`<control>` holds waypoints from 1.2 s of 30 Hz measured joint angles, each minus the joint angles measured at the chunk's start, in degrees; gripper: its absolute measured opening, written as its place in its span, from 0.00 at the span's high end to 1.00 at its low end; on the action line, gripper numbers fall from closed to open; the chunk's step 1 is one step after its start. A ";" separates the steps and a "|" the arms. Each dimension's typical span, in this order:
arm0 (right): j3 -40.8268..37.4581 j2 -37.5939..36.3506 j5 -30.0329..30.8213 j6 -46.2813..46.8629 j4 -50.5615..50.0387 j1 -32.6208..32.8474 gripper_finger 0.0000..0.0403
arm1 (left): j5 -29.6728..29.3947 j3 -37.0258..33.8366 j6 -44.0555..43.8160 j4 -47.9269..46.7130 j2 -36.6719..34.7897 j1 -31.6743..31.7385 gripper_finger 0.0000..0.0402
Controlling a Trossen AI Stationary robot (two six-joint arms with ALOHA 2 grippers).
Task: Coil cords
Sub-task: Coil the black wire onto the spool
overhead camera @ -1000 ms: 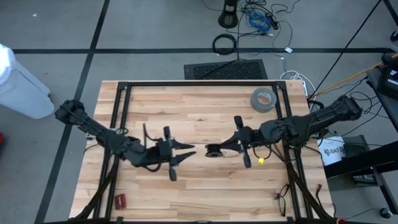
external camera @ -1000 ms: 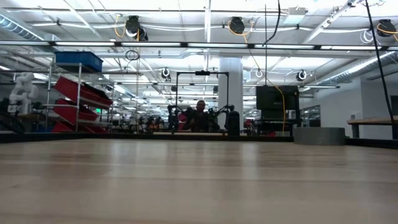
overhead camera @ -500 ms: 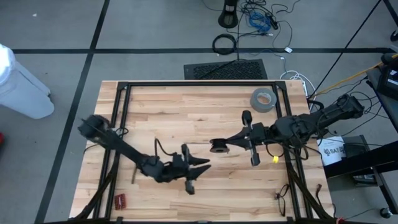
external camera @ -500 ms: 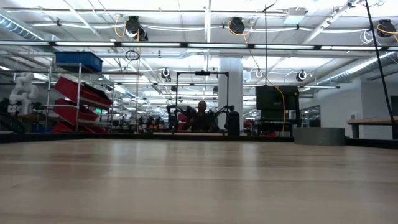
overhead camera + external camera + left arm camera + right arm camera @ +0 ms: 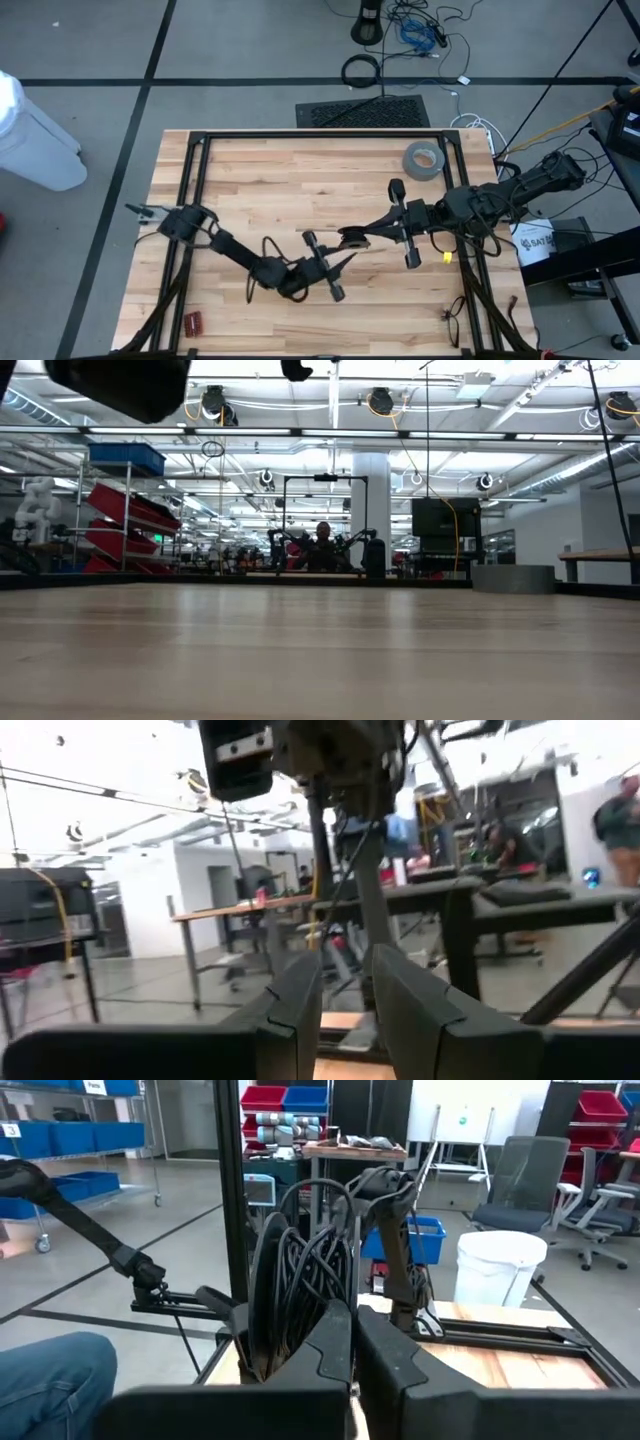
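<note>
The cords form a small black coil (image 5: 349, 238) over the middle of the table, with my right gripper (image 5: 362, 236) shut on it. In the right wrist view the coil (image 5: 300, 1280) stands up above the shut fingers (image 5: 352, 1325). My left gripper (image 5: 347, 262) is just near-left of the coil, slanting up toward it. Its fingers (image 5: 345, 985) are open by a narrow gap. A thin black strand (image 5: 340, 910) runs down toward that gap; whether it touches the fingers I cannot tell. My right gripper pinches the coil's lower part (image 5: 318, 1342) between its two fingers, several turns together. The fingers come level from the table's right. The coil stands upright above them, lifted clear of the table.
A grey tape roll (image 5: 421, 160) lies at the table's far right. A small red object (image 5: 192, 322) sits at the near left corner. Black frame rails (image 5: 200, 180) run along the table's edges. A black cable ring (image 5: 361, 70) lies on the floor beyond the table.
My left gripper has moved down and toward the table's right and near edge. It has tipped upward and now sits just below the coil. My right gripper rose a little with the coil, then kept still.
</note>
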 joint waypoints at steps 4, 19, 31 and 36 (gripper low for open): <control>0.00 0.00 -0.06 0.33 -0.70 0.00 1.00 | 1.96 0.89 0.41 -3.76 -0.48 1.76 0.75; 0.00 0.02 0.26 0.59 -1.87 0.00 1.00 | 2.73 5.66 -23.19 -14.56 -0.48 2.13 0.63; 0.00 0.02 0.31 -0.56 -1.76 0.00 1.00 | 11.35 5.35 -69.26 -12.34 -0.46 3.25 0.63; 0.00 0.02 0.32 -2.29 -1.74 0.00 1.00 | 11.95 5.30 -79.68 -10.94 -0.46 3.74 0.63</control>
